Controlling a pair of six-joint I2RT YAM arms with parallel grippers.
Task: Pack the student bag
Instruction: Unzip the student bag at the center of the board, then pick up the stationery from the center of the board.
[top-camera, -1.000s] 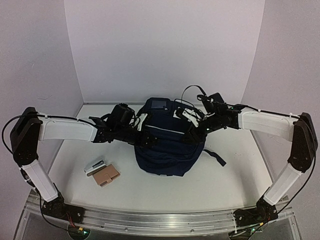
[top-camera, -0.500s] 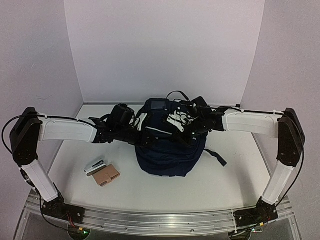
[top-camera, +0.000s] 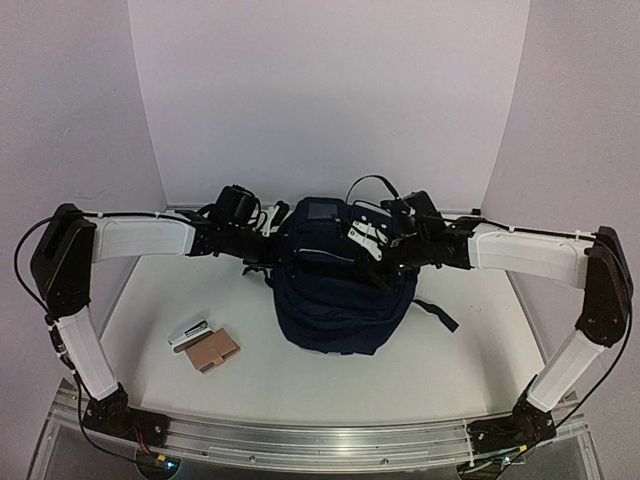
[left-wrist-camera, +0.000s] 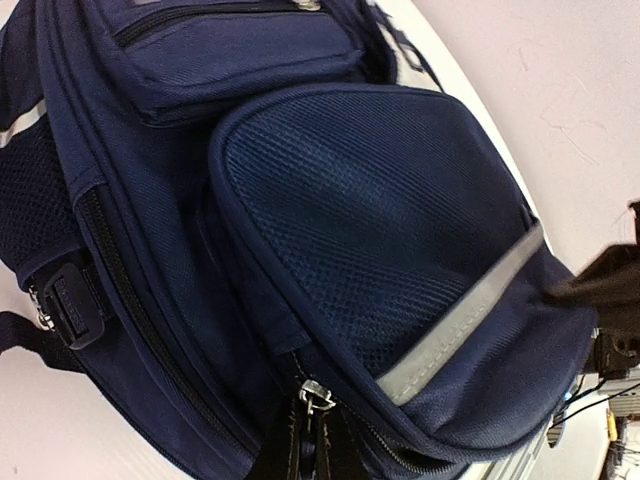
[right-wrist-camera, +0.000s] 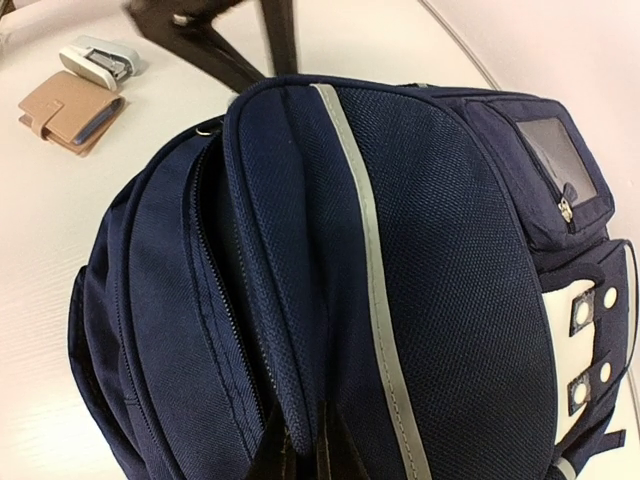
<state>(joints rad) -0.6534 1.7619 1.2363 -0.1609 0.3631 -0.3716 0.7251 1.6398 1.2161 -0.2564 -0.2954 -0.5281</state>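
The student bag (top-camera: 340, 305), a dark navy backpack with grey piping, lies on its back at the middle of the table. My left gripper (top-camera: 270, 262) is at the bag's left side. In the left wrist view the left gripper (left-wrist-camera: 312, 428) is shut on the pull of a silver zipper slider (left-wrist-camera: 318, 394). My right gripper (top-camera: 376, 266) is at the bag's upper right. In the right wrist view the right gripper (right-wrist-camera: 305, 442) is shut on a fold of the student bag (right-wrist-camera: 420, 250) beside a zipper track (right-wrist-camera: 215, 300).
A tan wallet (top-camera: 212, 350) and a white stapler (top-camera: 188, 333) lie on the table left of the bag, also shown as the wallet (right-wrist-camera: 70, 112) and stapler (right-wrist-camera: 97, 60) in the right wrist view. A black strap (top-camera: 438, 315) trails from the bag's right side.
My right gripper has stayed on the bag's top and shut on its fabric. The left arm has lifted and shifted toward the back wall, still gripping the zipper pull.
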